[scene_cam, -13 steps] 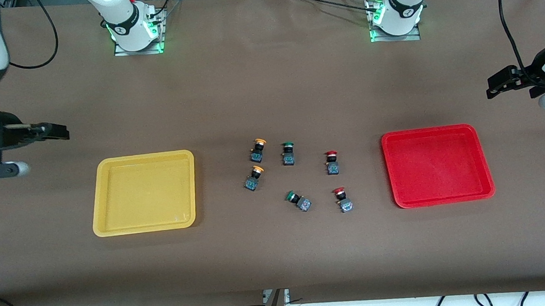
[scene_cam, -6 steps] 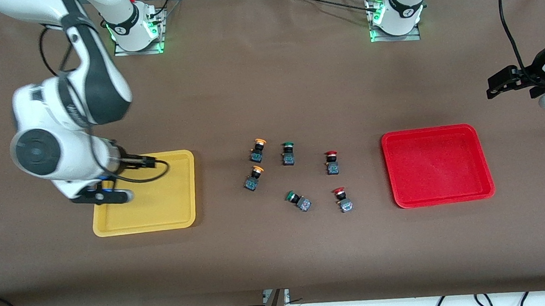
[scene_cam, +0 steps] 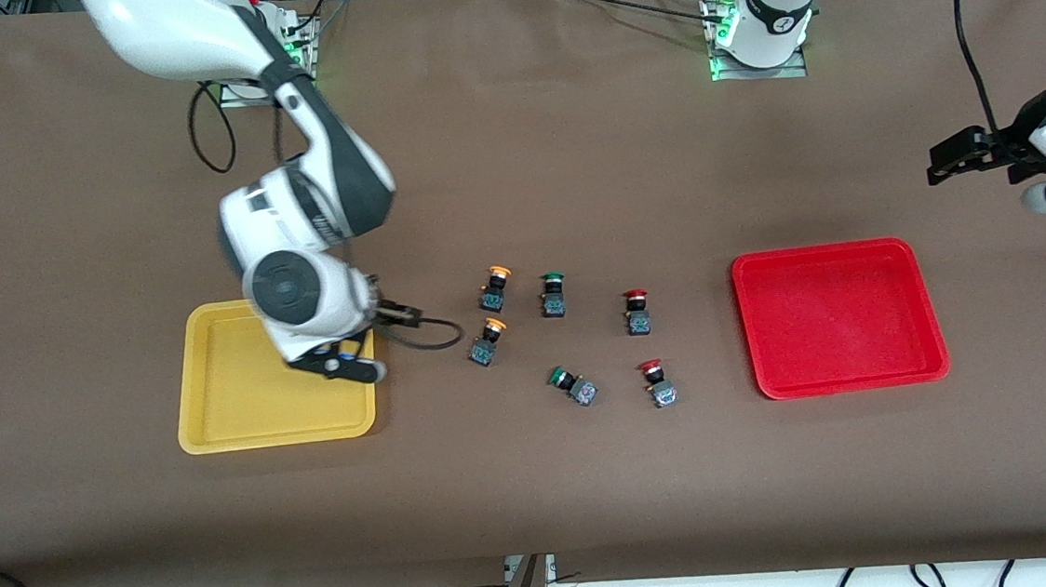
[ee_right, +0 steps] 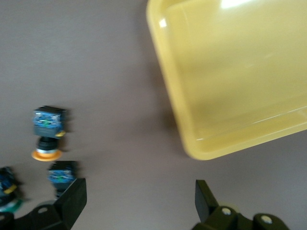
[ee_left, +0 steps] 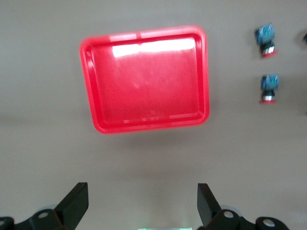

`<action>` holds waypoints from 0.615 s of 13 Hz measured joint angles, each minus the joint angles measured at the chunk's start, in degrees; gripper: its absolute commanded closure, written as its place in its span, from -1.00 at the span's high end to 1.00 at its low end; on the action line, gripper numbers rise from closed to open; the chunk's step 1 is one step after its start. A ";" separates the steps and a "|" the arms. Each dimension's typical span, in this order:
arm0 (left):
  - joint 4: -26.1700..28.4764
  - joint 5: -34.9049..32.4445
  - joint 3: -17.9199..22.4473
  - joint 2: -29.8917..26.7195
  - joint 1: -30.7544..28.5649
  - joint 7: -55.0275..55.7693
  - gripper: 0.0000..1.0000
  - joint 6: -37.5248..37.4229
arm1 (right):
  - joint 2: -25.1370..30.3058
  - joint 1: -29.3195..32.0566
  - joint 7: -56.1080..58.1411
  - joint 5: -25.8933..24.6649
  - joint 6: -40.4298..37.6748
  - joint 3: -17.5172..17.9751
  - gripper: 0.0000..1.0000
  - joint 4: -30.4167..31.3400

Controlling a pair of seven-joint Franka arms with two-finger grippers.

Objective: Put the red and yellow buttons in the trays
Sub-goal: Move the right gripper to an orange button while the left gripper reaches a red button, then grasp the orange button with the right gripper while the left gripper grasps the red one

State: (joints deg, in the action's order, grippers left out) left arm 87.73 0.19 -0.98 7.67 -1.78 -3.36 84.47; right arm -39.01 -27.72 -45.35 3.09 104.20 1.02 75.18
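Two yellow-capped buttons (scene_cam: 495,286) (scene_cam: 487,341) and two red-capped buttons (scene_cam: 638,310) (scene_cam: 657,383) lie on the table between the yellow tray (scene_cam: 216,430) and the red tray (scene_cam: 838,317). Both trays hold nothing. My right gripper (ee_right: 139,199) is open and empty; its hand (scene_cam: 310,310) hangs over the yellow tray's corner closest to the buttons. The right wrist view shows the yellow tray (ee_right: 230,86) and both yellow buttons (ee_right: 47,132) (ee_right: 61,177). My left gripper (scene_cam: 960,155) is open and empty, waiting at the left arm's end of the table. The left wrist view shows the red tray (ee_left: 146,79) and both red buttons (ee_left: 265,38) (ee_left: 268,88).
Two green-capped buttons (scene_cam: 553,293) (scene_cam: 571,385) lie among the others, one beside the farther yellow button, one beside the nearer red button. A black cable (scene_cam: 433,338) loops from the right wrist toward the yellow buttons.
My right arm has swung in from the right arm's end of the table, across the yellow tray, toward the buttons. The left arm has barely shifted. No button has moved.
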 measured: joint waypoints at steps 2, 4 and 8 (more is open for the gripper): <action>0.74 2.03 -1.57 4.31 0.82 0.55 1.00 1.18 | -2.82 -4.33 -7.51 0.01 4.20 0.01 1.00 0.02; 0.93 2.47 -3.18 10.46 3.95 5.63 1.00 8.21 | -5.51 -7.38 -12.18 0.01 7.13 -0.03 1.00 0.03; 0.87 2.51 -3.95 22.55 16.06 21.40 1.00 26.81 | -8.53 -10.13 -14.78 0.08 10.21 -0.06 1.00 0.41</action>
State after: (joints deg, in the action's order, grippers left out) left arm 88.60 2.69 -4.93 30.22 14.28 18.04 111.28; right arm -47.54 -37.85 -60.13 3.17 114.41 0.96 75.59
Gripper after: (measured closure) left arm 0.000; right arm 0.000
